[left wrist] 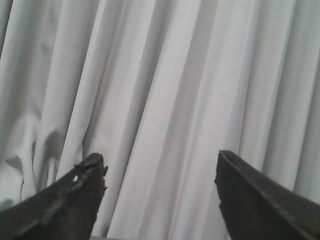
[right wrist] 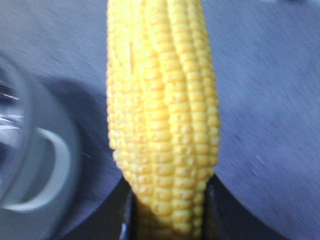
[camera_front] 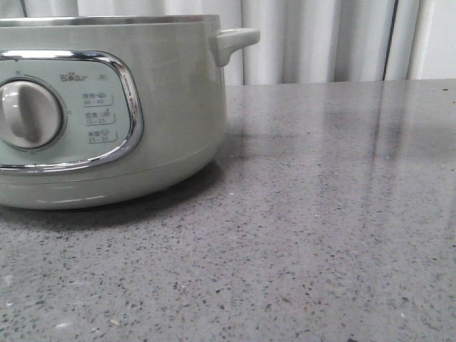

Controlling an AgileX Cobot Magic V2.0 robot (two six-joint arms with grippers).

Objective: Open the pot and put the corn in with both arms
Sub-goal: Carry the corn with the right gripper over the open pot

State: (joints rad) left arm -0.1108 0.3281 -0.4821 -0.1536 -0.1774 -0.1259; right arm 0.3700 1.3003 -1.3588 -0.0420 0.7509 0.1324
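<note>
front view: the pot (camera_front: 107, 107) sits at the left of the grey speckled table (camera_front: 320, 235), cut off by the frame edge. its chrome-framed control panel (camera_front: 68, 114) with the cream dial (camera_front: 28, 114) faces the camera, the stubby side handle (camera_front: 235, 39) juts toward the right, and the steel rim (camera_front: 107, 20) runs along the top. pale curtain (camera_front: 320, 39) behind. no arm appears in this view.

left wrist view: the left gripper (left wrist: 160, 200) points at the curtain (left wrist: 160, 75); its two dark fingers (left wrist: 65, 200) stand wide apart with nothing between them.

right wrist view: the right gripper (right wrist: 167, 220) is clenched on the corn (right wrist: 162, 110), the fingers (right wrist: 212, 210) pressing the cob's lower end from both sides. the cob runs lengthwise away from the camera, above the table (right wrist: 270, 100). beside it, blurred, is the pot's handle (right wrist: 50, 170), so the corn appears near the pot's side, though the blur makes this uncertain.
</note>
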